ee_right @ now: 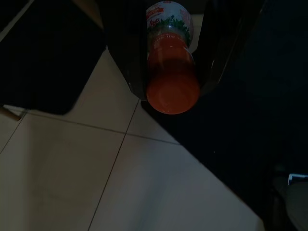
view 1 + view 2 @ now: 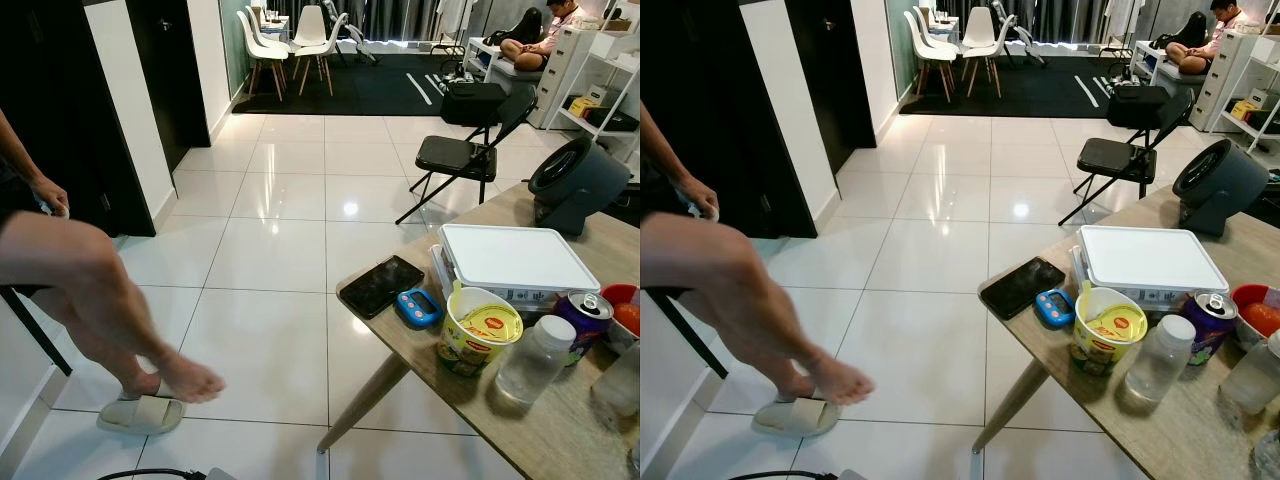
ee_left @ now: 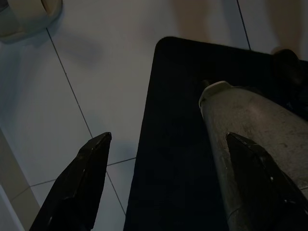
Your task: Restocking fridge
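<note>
In the right wrist view my right gripper (image 1: 173, 90) is shut on a bottle of orange-red sauce (image 1: 172, 82) with a green and red label, held above pale floor tiles. My left gripper (image 3: 168, 137) is open with nothing between its fingers, hanging over white tiles and a black mat (image 3: 178, 183). On the wooden table (image 2: 560, 435) at the right stand a yellow noodle cup (image 2: 480, 330), a clear plastic bottle (image 2: 535, 360), a purple can (image 2: 583, 318), a red bowl (image 2: 625, 312) and a white lidded box (image 2: 515, 258).
A person sits at the left, a bare leg (image 2: 90, 290) stretched over the floor above a slipper (image 2: 140, 412). A black phone (image 2: 380, 285) and blue device (image 2: 418, 307) lie near the table corner. A folding chair (image 2: 465, 155) and round grey fan (image 2: 580, 185) stand behind.
</note>
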`<state>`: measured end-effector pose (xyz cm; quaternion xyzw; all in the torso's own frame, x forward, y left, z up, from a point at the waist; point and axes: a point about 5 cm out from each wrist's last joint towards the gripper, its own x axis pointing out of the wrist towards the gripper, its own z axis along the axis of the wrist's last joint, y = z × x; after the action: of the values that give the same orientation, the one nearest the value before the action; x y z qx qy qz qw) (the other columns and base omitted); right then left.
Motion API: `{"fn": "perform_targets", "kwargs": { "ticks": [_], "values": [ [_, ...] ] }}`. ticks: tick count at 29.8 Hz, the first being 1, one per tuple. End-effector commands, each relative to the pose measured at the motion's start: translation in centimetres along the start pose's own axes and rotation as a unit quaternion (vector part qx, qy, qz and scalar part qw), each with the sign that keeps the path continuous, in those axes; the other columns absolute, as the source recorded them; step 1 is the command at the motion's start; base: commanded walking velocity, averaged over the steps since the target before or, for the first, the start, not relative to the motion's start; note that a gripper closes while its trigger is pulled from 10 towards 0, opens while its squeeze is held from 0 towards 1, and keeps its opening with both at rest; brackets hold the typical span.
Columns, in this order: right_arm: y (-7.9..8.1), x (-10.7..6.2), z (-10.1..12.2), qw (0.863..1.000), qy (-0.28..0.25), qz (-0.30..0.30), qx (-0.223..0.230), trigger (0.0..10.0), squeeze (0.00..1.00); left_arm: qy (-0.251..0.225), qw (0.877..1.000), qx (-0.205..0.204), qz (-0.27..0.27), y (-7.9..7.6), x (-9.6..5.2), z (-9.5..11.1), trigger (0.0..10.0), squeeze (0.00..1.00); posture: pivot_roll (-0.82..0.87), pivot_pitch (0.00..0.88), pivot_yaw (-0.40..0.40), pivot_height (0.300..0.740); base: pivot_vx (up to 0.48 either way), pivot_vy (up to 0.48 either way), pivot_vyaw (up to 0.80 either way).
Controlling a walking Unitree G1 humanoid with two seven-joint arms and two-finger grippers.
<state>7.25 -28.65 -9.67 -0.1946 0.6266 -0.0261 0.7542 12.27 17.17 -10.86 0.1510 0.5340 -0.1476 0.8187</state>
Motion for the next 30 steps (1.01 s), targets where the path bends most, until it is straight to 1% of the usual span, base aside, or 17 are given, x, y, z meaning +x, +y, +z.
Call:
{"fn": "perform_targets", "kwargs": {
  "ticks": [1, 3, 4, 5, 7, 8, 10, 15, 21, 23, 24, 25, 26, 27, 29, 30],
  "values": [
    [0.6, 0.0, -0.2, 1.0, 0.0, 0.003, 0.009, 10.0, 0.0, 0.026, 0.999, -0.012, -0.016, -0.7, -0.2, -1.5, 10.0, 0.0, -0.11, 0.016, -0.028, 0.74, 0.0, 0.0, 0.0],
    [0.6, 0.0, -0.2, 1.0, 0.0, 0.003, 0.009, 10.0, 0.0, 0.026, 0.999, -0.012, -0.016, -0.7, -0.2, -1.5, 10.0, 0.0, -0.11, 0.016, -0.028, 0.74, 0.0, 0.0, 0.0],
    [1.0, 0.0, -0.4, 1.0, 0.002, 0.006, 0.01, 10.0, 0.0, 0.028, 0.999, -0.013, -0.016, -0.7, -0.2, -1.7, 10.0, 0.0, -0.12, 0.019, -0.023, 0.74, 0.0, 0.0, 0.0],
    [1.0, 0.0, -0.4, 1.0, 0.002, 0.006, 0.01, 10.0, 0.0, 0.028, 0.999, -0.013, -0.016, -0.7, -0.2, -1.7, 10.0, 0.0, -0.12, 0.019, -0.023, 0.74, 0.0, 0.0, 0.0],
    [1.8, 0.0, -0.5, 1.0, 0.004, 0.013, 0.008, 10.0, 0.0, 0.032, 0.999, -0.013, -0.016, -0.7, -0.3, -2.0, 10.0, 0.0, -0.12, 0.016, -0.025, 0.74, 0.0, 0.0, 0.0],
    [1.8, 0.0, -0.5, 1.0, 0.004, 0.013, 0.008, 10.0, 0.0, 0.032, 0.999, -0.013, -0.016, -0.7, -0.3, -2.0, 10.0, 0.0, -0.12, 0.016, -0.025, 0.74, 0.0, 0.0, 0.0],
    [2.4, 0.0, -0.5, 1.0, 0.004, 0.019, 0.004, 10.0, 0.0, 0.034, 0.999, -0.013, -0.016, -0.7, -0.3, -2.2, 10.0, 0.0, -0.12, 0.017, -0.022, 0.74, 0.0, 0.0, 0.0],
    [2.3, 0.0, -0.5, 1.0, 0.002, 0.019, 0.001, 10.0, 0.0, 0.035, 0.999, -0.013, -0.016, -0.6, -0.4, -2.3, 10.0, 0.0, -0.12, 0.017, -0.02, 0.74, 0.0, 0.0, 0.0],
    [2.4, 0.0, -0.5, 1.0, 0.0, 0.013, 0.009, 10.0, 0.0, 0.031, 0.999, -0.014, -0.015, -0.7, -0.3, -2.0, 10.0, 0.0, -0.13, 0.017, -0.02, 0.74, 0.0, 0.0, 0.0],
    [1.6, 0.0, -0.7, 1.0, 0.0, 0.005, 0.015, 10.0, 0.0, 0.026, 0.999, -0.017, -0.018, -0.9, -0.2, -1.6, 10.0, 0.0, -0.12, 0.023, -0.008, 0.74, 0.0, 0.0, 0.0],
    [1.6, 0.0, -0.7, 1.0, 0.0, 0.005, 0.015, 10.0, 0.0, 0.026, 0.999, -0.017, -0.018, -0.9, -0.2, -1.6, 10.0, 0.0, -0.12, 0.023, -0.008, 0.74, 0.0, 0.0, 0.0],
    [1.0, 0.0, -0.8, 1.0, 0.001, 0.0, 0.018, 10.0, 0.0, 0.024, 0.999, -0.015, -0.021, -1.1, -0.2, -1.5, 10.0, 0.0, -0.11, 0.029, -0.005, 0.74, 0.0, 0.0, 0.0],
    [0.5, -0.1, -1.0, 1.0, 0.005, -0.004, 0.026, 10.0, 0.0, 0.022, 0.999, -0.016, -0.022, -1.1, -0.1, -1.4, 10.0, 0.0, -0.11, 0.014, 0.003, 0.74, 0.0, 0.0, 0.0],
    [0.2, -0.1, -1.2, 0.999, 0.008, -0.006, 0.032, 10.0, 0.0, 0.02, 0.999, -0.018, -0.022, -1.1, -0.1, -1.4, 10.0, 0.0, -0.11, 0.014, 0.003, 0.74, 0.0, 0.0, 0.0],
    [0.1, -0.1, -1.2, 0.999, 0.009, -0.007, 0.045, 10.0, 0.0, 0.025, 0.999, 0.0, -0.024, -0.9, -0.2, -1.6, 10.0, 0.0, -0.1, 0.029, 0.0, 0.74, 0.0, 0.0, 0.0],
    [0.1, -0.1, -1.2, 0.999, 0.009, -0.007, 0.045, 10.0, 0.0, 0.025, 0.999, 0.0, -0.024, -0.9, -0.2, -1.6, 10.0, 0.0, -0.1, 0.029, 0.0, 0.74, 0.0, 0.0, 0.0]
  ]
}}
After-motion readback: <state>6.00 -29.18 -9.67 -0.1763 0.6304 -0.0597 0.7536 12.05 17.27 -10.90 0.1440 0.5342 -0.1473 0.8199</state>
